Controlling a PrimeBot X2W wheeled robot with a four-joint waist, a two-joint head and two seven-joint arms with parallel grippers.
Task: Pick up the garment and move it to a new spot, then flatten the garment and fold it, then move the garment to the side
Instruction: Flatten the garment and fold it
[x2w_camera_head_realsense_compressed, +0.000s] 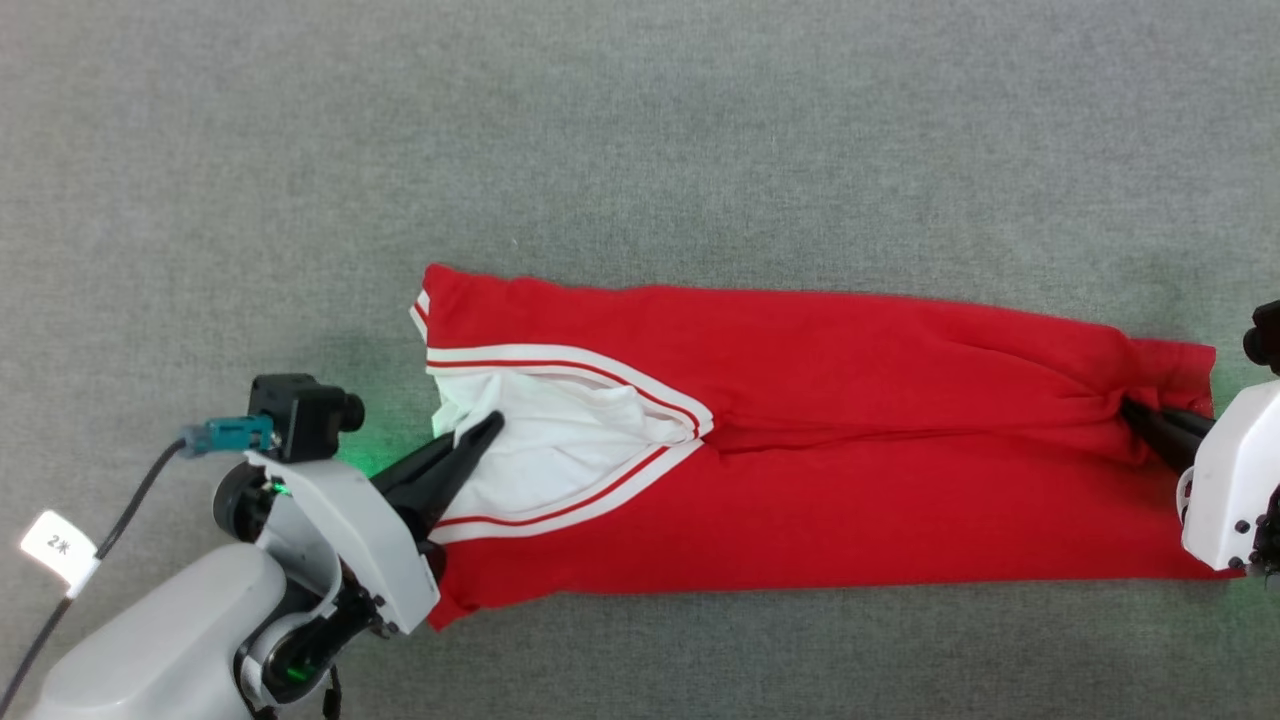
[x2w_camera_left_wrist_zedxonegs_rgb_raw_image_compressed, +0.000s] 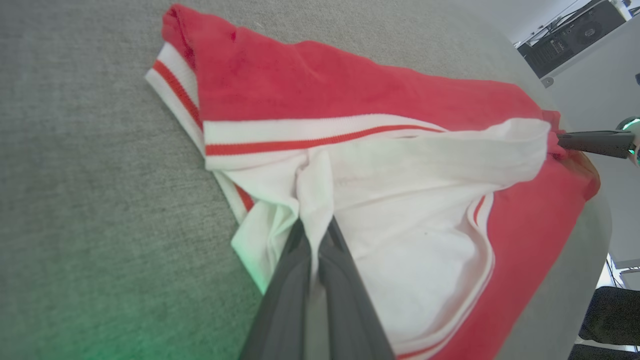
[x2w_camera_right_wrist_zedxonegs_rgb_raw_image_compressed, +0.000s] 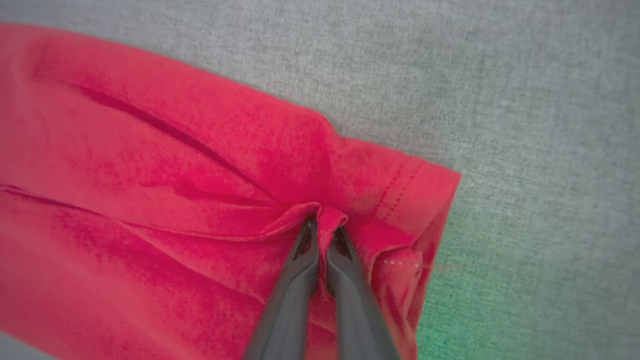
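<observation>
The garment (x2w_camera_head_realsense_compressed: 850, 400) is a red jersey lying folded into a long band across the grey surface, its white inner fabric showing in a V-shaped opening with red-and-white striped trim at the left end. My left gripper (x2w_camera_head_realsense_compressed: 488, 424) is shut on a fold of the white inner fabric (x2w_camera_left_wrist_zedxonegs_rgb_raw_image_compressed: 400, 210), which the left wrist view (x2w_camera_left_wrist_zedxonegs_rgb_raw_image_compressed: 316, 227) shows pinched between the fingers. At the right end, my right gripper (x2w_camera_head_realsense_compressed: 1128, 406) is shut on a ridge of red cloth near the hem (x2w_camera_right_wrist_zedxonegs_rgb_raw_image_compressed: 400, 195), seen close in the right wrist view (x2w_camera_right_wrist_zedxonegs_rgb_raw_image_compressed: 324, 227). The chest lettering is hidden.
Grey carpet-like surface (x2w_camera_head_realsense_compressed: 640, 130) lies all around the garment, with wide room behind and in front of it. The left wrist view shows the table's curved far edge (x2w_camera_left_wrist_zedxonegs_rgb_raw_image_compressed: 595, 210) and dark equipment (x2w_camera_left_wrist_zedxonegs_rgb_raw_image_compressed: 570, 35) beyond it.
</observation>
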